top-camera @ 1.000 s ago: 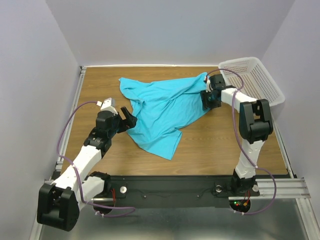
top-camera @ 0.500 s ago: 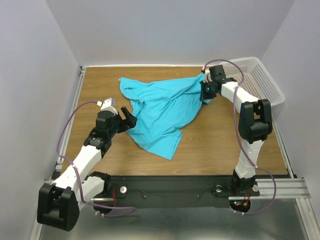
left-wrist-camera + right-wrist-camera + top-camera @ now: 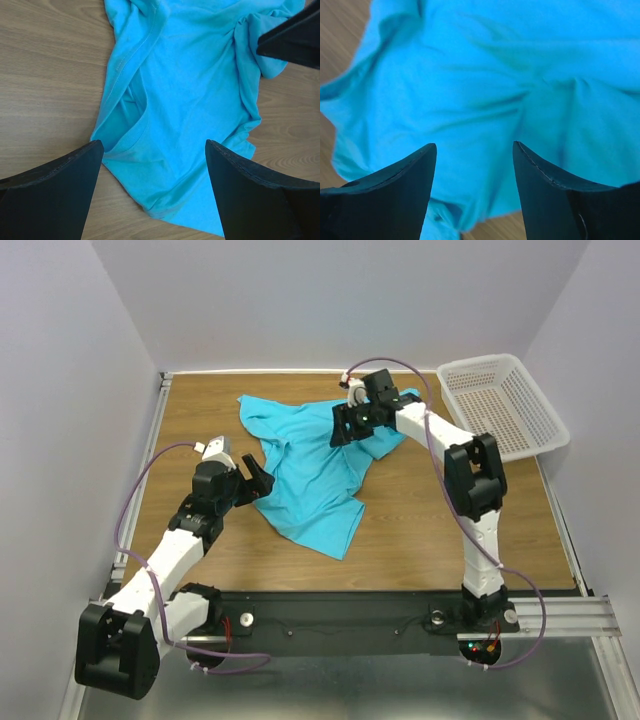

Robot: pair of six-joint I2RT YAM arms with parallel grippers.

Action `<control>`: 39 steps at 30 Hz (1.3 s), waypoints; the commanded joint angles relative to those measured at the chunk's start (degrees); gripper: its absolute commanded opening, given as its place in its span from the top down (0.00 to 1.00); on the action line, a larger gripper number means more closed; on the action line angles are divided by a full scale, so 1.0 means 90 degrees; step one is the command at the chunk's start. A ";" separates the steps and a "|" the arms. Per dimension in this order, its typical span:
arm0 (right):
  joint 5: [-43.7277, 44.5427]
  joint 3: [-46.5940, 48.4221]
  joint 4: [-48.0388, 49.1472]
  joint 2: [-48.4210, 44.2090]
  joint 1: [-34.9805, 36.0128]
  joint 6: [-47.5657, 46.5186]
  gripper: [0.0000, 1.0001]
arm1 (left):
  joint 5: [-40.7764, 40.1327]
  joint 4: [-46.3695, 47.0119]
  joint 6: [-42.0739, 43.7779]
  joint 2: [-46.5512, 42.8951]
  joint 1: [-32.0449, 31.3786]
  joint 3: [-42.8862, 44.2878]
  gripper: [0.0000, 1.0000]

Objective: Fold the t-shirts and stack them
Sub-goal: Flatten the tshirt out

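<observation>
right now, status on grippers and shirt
Left gripper open at left edge of t-shirt. Right gripper open above its far side. It lies crumpled, unfolded. Basket off right, no obstruction.

Turquoise-blue short-sleeved t-shirt (image 3: 310, 480), single, unfolded and rumpled, lying flat at the middle of the wooden table (image 3: 200, 405); far right portion bunched inward, one corner pointing toward the near edge.

Plain turq. t-shirt (image 3: 318, 480), wht perforated basket (image 3: 500, 405), brn wood-grain table (image 3: 430, 525).

Wooden table (image 3: 420, 525): crumpled t-shirt (image 3: 310, 465), basket (image 3: 500, 405)
</observation>
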 commanded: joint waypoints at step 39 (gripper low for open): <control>0.0097 -0.1076 0.0048 -0.1041 -0.1253 0.0865 0.99 | 0.0190 0.0051 0.0138 -0.0189 0.0059 0.0108 0.05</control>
